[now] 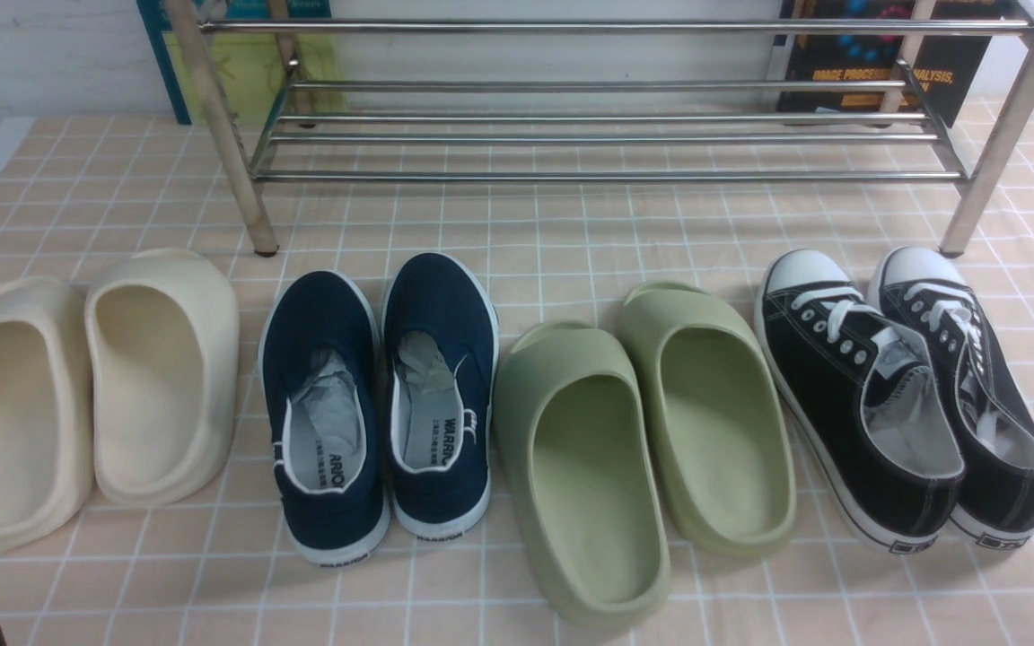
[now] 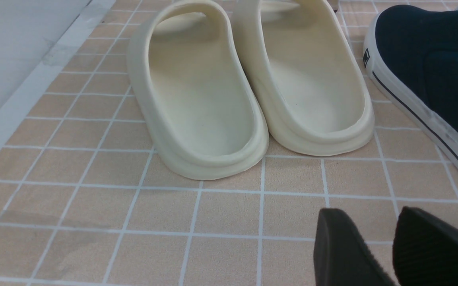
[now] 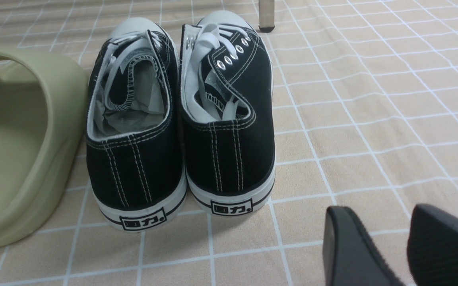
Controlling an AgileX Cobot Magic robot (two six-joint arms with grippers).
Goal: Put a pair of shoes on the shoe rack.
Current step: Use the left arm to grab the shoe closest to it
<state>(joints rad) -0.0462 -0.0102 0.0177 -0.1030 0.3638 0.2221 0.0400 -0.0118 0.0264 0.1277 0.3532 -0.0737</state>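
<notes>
Pointing toes at shoe rack (image 1: 607, 176), parallel navy shoes (image 1: 436, 305); left pincer (image 2: 370, 216), right pincer (image 3: 380, 214) agape.

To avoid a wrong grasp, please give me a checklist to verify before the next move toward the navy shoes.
1. Navy shoes upright, side by side, toes toward the rack: ok.
2. Shoe rack lower tier free of shoes: ok.
3. Left gripper jaws apart, empty: ok.
4. Right gripper jaws apart, empty: ok.
5. Left gripper aimed at navy shoes: not ok, it faces the cream slippers.
6. Gap between navy shoes and green slippers: narrow, nearly touching.
</notes>
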